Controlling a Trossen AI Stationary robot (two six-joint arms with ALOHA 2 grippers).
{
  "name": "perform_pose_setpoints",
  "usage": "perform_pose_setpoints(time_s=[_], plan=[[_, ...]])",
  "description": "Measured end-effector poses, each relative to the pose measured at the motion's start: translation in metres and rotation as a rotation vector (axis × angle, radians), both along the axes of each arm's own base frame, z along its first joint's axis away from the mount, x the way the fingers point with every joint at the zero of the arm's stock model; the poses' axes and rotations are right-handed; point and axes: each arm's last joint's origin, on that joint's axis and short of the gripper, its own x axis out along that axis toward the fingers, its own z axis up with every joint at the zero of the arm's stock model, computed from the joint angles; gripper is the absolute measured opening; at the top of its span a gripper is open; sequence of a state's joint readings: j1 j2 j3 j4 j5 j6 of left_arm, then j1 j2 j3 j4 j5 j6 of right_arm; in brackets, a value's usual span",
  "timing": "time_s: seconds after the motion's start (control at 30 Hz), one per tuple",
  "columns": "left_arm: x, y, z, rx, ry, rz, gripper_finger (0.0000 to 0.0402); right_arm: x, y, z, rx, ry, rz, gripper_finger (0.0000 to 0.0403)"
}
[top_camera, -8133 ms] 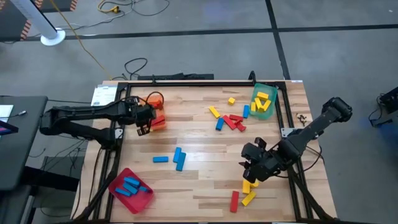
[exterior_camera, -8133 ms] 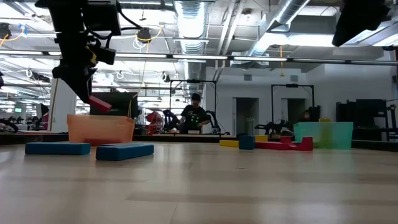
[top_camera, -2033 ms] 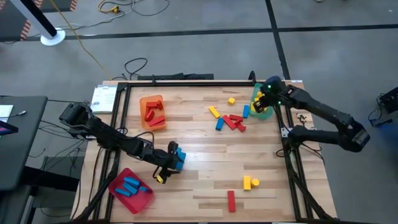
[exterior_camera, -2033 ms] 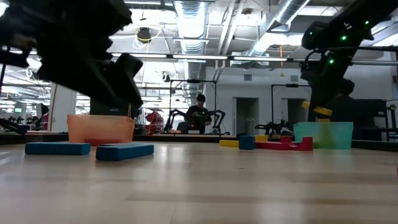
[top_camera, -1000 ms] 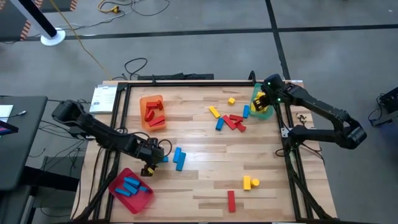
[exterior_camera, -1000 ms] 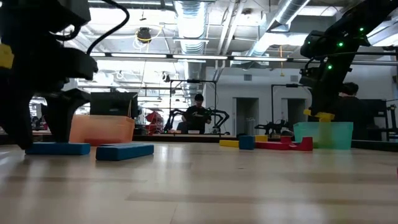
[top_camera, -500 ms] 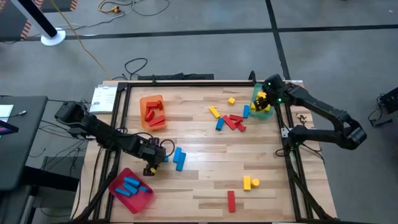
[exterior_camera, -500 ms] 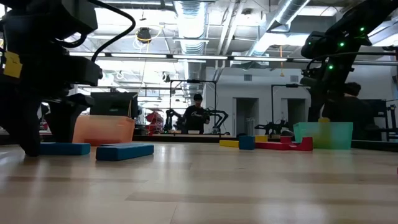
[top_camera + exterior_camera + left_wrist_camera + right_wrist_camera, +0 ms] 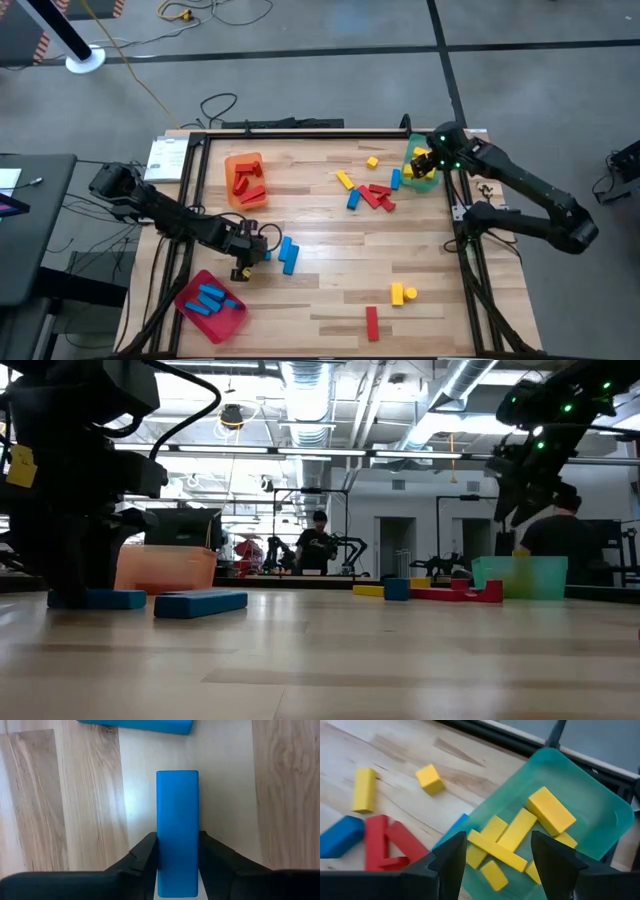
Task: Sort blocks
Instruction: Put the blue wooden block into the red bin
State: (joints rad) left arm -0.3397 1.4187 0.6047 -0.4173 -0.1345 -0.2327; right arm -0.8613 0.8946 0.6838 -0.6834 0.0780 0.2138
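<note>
Pinching the blue block [image 9: 177, 830] by its long sides, my left gripper [image 9: 177, 851] held something rigid, light, smooth; right gripper [image 9: 497, 851] hung open over the green tray [image 9: 600, 810].

left gripper [image 9: 177, 857] newly clamped on blue block [image 9: 177, 827]

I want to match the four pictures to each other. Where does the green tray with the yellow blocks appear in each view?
High view: green tray at the table's far right edge, under the right pincer.
Low view: pale green box at right.
Left wrist view: not in it.
Right wrist view: fills the right half, yellow blocks inside.
Shared landmark: the red blocks beside the tray.
</note>
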Motion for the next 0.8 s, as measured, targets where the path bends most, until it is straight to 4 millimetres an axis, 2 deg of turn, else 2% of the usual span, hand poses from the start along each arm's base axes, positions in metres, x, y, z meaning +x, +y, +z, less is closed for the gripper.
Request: perform_pose_setpoints(time_s=[0.27,0.43,0.63,0.8], plan=[[0.004,-0.001,0.016,0.054,0.075,-0.015,0.0112,0.002,0.024,0.015,-0.048,-0.107,0.06,0.0233],[0.007,-0.001,0.034,0.093,0.127,-0.01,0.0109,0.005,0.037,0.02,-0.053,-0.158,0.114,0.0233],[0.008,-0.006,0.064,0.084,0.09,-0.016,0.0111,0.013,0.049,0.02,-0.021,-0.187,0.174,0.0233],[0.001,-0.015,0.096,0.055,0.026,-0.035,0.011,0.02,0.06,0.02,0.003,-0.202,0.231,0.0233]])
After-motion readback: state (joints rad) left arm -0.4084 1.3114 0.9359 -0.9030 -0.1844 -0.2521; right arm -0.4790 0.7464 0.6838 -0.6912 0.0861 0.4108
